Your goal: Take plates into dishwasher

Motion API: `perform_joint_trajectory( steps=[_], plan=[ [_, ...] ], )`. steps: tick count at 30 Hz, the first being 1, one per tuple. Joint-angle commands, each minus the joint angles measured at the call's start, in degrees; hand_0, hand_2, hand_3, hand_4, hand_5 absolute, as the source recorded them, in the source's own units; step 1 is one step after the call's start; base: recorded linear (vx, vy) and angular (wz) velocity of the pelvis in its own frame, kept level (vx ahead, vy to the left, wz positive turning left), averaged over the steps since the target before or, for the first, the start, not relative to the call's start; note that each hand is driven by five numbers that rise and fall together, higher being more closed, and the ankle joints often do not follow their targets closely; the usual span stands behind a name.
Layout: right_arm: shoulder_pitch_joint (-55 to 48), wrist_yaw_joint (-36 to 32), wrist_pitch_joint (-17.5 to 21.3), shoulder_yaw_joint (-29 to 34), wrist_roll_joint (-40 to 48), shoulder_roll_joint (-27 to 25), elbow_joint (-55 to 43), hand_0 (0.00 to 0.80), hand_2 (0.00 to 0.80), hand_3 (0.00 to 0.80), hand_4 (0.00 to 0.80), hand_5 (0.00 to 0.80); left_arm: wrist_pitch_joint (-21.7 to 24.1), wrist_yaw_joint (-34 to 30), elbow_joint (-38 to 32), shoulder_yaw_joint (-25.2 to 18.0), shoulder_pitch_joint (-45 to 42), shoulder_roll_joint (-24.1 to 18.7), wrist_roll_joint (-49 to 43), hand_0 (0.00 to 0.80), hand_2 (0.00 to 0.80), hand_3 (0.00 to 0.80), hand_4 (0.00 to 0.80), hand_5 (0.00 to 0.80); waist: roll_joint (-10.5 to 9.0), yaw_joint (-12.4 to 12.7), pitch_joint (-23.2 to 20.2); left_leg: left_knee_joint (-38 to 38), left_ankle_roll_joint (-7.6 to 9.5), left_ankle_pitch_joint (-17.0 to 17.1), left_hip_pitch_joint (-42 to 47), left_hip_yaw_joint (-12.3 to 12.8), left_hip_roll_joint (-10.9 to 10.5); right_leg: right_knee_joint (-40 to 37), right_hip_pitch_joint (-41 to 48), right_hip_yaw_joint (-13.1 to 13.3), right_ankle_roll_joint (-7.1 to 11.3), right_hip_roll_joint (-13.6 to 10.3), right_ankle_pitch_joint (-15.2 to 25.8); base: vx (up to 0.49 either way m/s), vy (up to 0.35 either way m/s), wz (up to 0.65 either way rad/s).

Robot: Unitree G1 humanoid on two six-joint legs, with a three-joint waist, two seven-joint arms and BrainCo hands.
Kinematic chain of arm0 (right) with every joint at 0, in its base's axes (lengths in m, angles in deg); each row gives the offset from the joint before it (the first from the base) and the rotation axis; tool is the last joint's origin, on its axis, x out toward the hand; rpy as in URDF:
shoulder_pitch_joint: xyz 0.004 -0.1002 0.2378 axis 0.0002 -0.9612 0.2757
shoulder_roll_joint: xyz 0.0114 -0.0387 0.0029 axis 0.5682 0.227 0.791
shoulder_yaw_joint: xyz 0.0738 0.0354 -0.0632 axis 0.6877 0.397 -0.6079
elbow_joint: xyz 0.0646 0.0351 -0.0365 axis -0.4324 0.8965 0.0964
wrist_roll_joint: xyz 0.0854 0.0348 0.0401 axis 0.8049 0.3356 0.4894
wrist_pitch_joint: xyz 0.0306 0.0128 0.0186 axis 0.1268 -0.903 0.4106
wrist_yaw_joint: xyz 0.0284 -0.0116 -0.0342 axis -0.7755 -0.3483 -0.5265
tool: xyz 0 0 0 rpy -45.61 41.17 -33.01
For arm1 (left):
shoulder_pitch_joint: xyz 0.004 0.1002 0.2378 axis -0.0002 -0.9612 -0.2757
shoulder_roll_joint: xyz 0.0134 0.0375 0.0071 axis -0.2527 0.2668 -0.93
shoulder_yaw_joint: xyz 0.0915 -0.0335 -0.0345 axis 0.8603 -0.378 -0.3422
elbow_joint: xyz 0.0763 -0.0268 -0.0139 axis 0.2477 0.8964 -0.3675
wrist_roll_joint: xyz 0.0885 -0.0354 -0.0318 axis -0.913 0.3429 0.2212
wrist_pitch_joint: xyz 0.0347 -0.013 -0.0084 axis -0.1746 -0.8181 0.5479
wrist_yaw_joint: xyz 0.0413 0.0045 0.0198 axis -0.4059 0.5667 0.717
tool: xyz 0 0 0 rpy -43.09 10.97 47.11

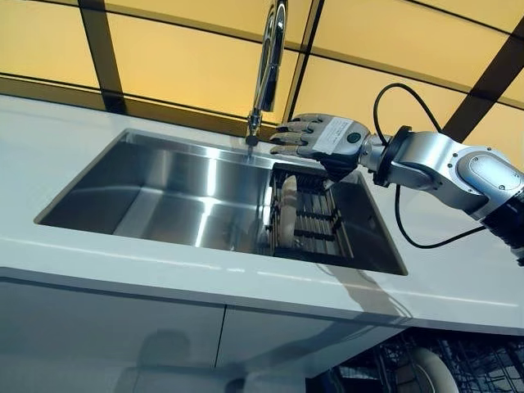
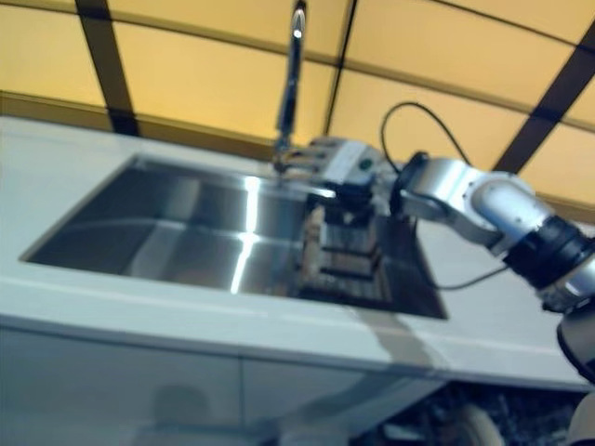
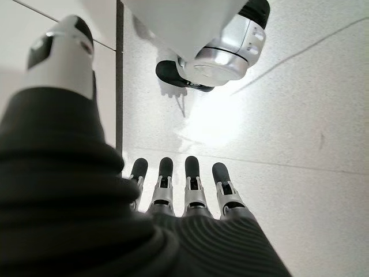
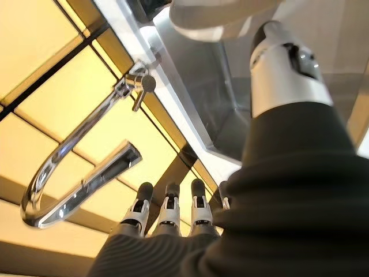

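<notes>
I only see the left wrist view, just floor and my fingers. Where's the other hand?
Observer: The right hand hovers above the sink by the tap, fingers straight, holding nothing.
Operator: Any plate there?
Observer: Yes, a plate stands on edge in the dark rack at the sink's right end.
Operator: And the dishwasher?
Observer: Its basket shows below the counter, with another plate inside.

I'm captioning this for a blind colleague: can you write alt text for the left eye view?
The robot's right hand, fingers straight, hovers over a dark dish rack holding a plate at the right end of a steel sink, beside the tap. A dishwasher rack shows below the white counter.
</notes>
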Motion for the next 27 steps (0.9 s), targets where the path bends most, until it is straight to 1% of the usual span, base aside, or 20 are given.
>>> perform_joint_trajectory(
  steps=[1, 13, 16, 21, 27],
  plan=[
    [3.34, 3.13, -0.68, -2.47, -0.01, -1.59, 2.01, 0.000, 0.000, 0.000, 0.000, 0.000, 1.37, -0.41, 0.23, 2.17, 1.76, -2.00, 1.70, 0.000, 0.000, 0.000, 0.000, 0.000, -1.12, 1.87, 1.11, -0.26, 1.33, -2.22, 1.97, 3.05, -0.44, 0.01, -3.92, 0.07, 1.50, -0.55, 6.39, -0.033, -0.021, 0.10],
    [1.86, 3.96, -0.53, -2.95, -1.28, -2.19, 1.77, 0.000, 0.000, 0.000, 0.000, 0.000, 2.15, -0.33, -0.04, 2.36, 2.06, -2.38, 2.13, 0.000, 0.000, 0.000, 0.000, 0.000, -1.18, 1.80, 2.72, -0.26, 1.13, -1.87, 0.54, 2.77, -0.27, 0.01, -5.18, -0.39, 1.47, -0.49, 6.51, -0.006, -0.003, 0.02],
    [1.23, 4.45, 0.00, -2.34, -2.03, -1.66, 2.10, 0.000, 0.000, 0.000, 0.000, 0.000, 2.41, -0.42, -0.32, 2.70, 2.03, -2.06, 2.28, 0.000, 0.000, 0.000, 0.000, 0.000, -0.85, 1.72, 3.16, -0.26, 1.04, -1.79, 0.26, 2.85, -0.21, 0.01, -5.55, -0.32, 1.49, -0.61, 6.60, 0.000, 0.000, 0.00],
    [0.91, 4.66, -0.17, -2.26, -3.25, -1.14, 2.16, 0.000, 0.000, 0.000, 0.000, 0.000, 2.77, -0.22, -0.56, 3.01, 2.42, -2.03, 2.72, 0.000, 0.000, 0.000, 0.000, 0.000, -0.74, 1.83, 4.06, -0.26, 0.97, -1.70, -0.41, 2.77, -0.13, 0.01, -6.07, -0.34, 1.50, -0.65, 6.61, -0.031, 0.002, 0.00],
    [1.02, 4.33, -0.14, -2.80, -2.99, -1.74, 1.43, 0.000, 0.000, 0.000, 0.000, 0.000, 2.60, -0.21, -0.52, 2.75, 2.52, -2.17, 2.83, 0.000, 0.000, 0.000, 0.000, 0.000, -0.85, 1.68, 4.18, -0.26, 0.91, -1.73, -0.41, 2.76, -0.09, 0.01, -6.13, -0.43, 1.53, -0.73, 6.62, 0.000, 0.000, 0.00]
  ],
)
